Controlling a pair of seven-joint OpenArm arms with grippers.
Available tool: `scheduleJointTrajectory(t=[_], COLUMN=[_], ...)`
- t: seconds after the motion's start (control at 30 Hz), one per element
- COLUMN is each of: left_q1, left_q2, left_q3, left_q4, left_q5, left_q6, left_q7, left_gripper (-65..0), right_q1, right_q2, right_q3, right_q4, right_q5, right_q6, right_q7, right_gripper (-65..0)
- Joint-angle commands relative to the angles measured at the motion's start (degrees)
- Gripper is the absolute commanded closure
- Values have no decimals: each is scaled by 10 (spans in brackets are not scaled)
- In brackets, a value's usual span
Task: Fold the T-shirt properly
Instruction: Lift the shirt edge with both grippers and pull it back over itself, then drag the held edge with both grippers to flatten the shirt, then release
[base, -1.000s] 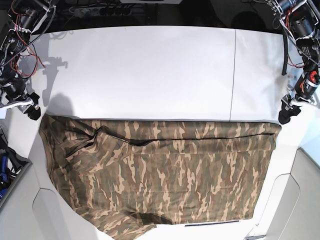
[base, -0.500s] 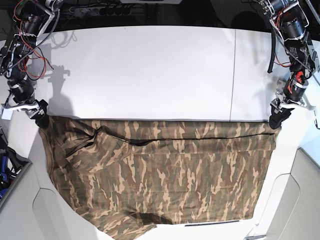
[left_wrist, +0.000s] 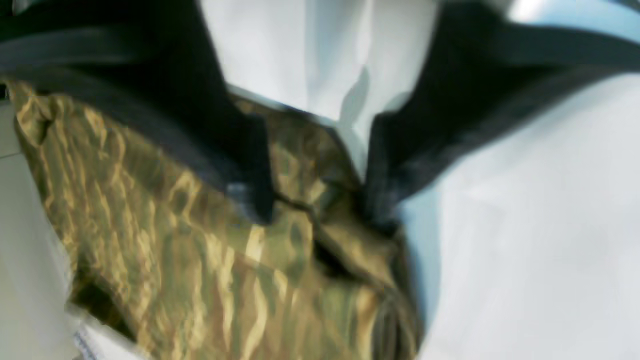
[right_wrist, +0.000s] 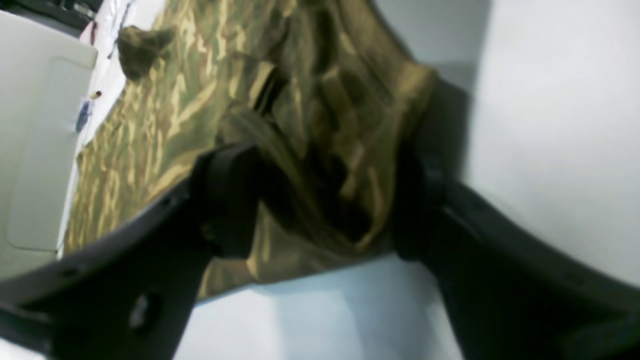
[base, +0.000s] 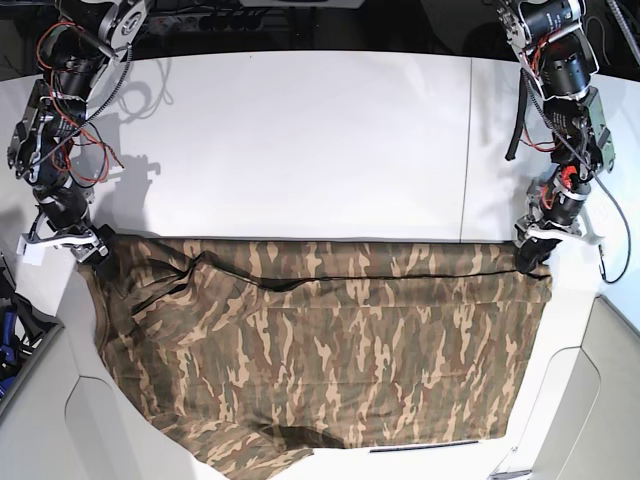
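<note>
Base view: T-shirt (base: 320, 345) spread flat over the lower half of the white table (base: 300, 140), folded top edge running straight from 9 to 3 o'clock, hem lying on the table at 6. One arm at each top corner of the cloth. Base can't show the jaws; both tips are just dark blobs against the fabric.

Wrist views fill that in. Left gripper (left_wrist: 317, 200), at the 3 o'clock corner in base (base: 530, 255): jaws partly apart, black fingers (left_wrist: 255, 170) straddling the bunched corner of the shirt (left_wrist: 210, 260), cloth between them and touching both tips. Frame is blurred, so can't tell if it's actually clamped.

Right gripper (right_wrist: 325, 200), at the 9 o'clock corner in base (base: 90, 245): jaws wide apart, crumpled shirt corner (right_wrist: 320, 115) sitting in the gap, fingers (right_wrist: 230, 195) on either side, not pinching. This view also shows the shirt stretching away toward 11 o'clock.
</note>
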Motion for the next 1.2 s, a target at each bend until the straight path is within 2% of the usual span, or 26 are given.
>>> scheduleJointTrajectory(t=[0.0, 0.1, 0.2, 0.3, 0.4, 0.5, 0.6, 0.73, 0.87, 1.03, 1.17], left_q1=[-10, -11, -11, -12, -15, -15, -12, 13, 50, 115, 157], left_q2=[-4, -5, -5, -7, -17, -29, -38, -47, -54, -55, -55], left_q3=[11, 42, 61, 61, 61, 61, 61, 61, 59, 39, 20], left_q4=[3, 3, 3, 3, 3, 9, 23, 61, 119, 199, 232], left_q5=[12, 16, 20, 19, 1, -29, -55, -90, -101, -136, -136], left_q6=[2, 2, 2, 1, -21, -49, -49, -49, -49, -49, -49], left_q7=[12, 12, 12, 13, 33, 67, 110, 150, 154, 155, 156], left_gripper=[-157, 0, 0, 0, 0, 0, 0, 0, 0, 0, 0], right_q1=[14, 17, 18, 20, 19, 18, 9, -27, -63, -122, -158], right_q2=[6, 6, 6, 7, 9, 18, 35, 54, 55, 56, 55], right_q3=[-7, -24, -30, -30, -30, -30, -29, -29, -28, -19, 5], right_q4=[3, 3, 3, 7, 20, 37, 50, 82, 123, 163, 187], right_q5=[-2, -3, -17, -20, -21, -16, 19, 59, 63, 95, 128], right_q6=[1, 1, 13, 30, 32, 32, 32, 34, 34, 35, 36], right_q7=[5, 17, 19, 19, 8, -28, -66, -75, -87, -91, -110], right_gripper=[-340, -162, 0, 0, 0, 0, 0, 0, 0, 0, 0])
